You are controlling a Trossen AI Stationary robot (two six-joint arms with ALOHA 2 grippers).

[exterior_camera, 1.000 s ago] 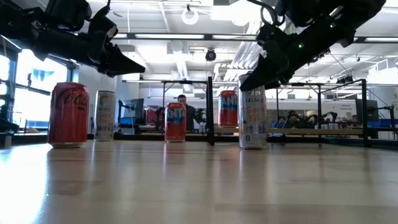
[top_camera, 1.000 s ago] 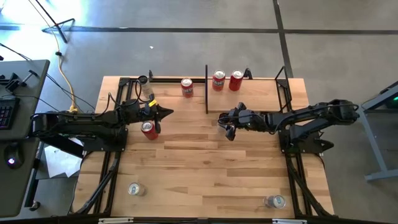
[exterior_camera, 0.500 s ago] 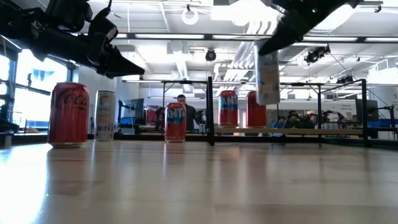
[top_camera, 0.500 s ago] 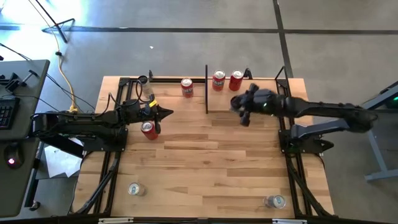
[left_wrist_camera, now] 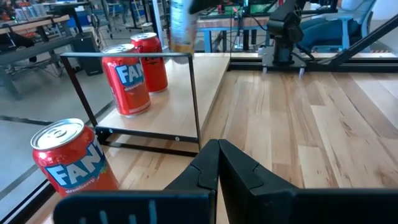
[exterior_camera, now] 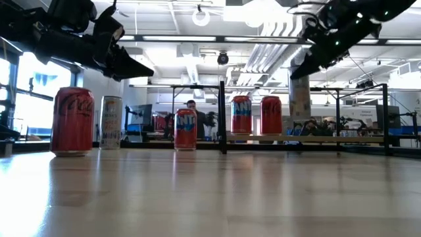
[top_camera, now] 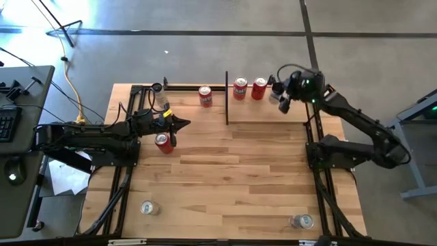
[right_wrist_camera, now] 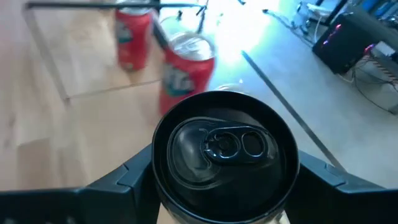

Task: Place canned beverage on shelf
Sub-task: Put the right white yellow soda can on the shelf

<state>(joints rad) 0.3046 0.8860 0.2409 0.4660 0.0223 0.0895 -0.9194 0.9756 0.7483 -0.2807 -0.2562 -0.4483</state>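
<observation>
"Coca" script on red can (exterior_camera: 72, 121) (leftmost), "FAN" on nearest can (left_wrist_camera: 73, 159)

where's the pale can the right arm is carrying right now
It is gripped in the right claw, held in the air over the shelf at the table's far right, just right of the two red cans; the low view shows the pale can above the board.

Two silver cans (top_camera: 148, 207) (top_camera: 301, 221) at table's near edge; keyboard (top_camera: 6, 123) on side desk.
</observation>
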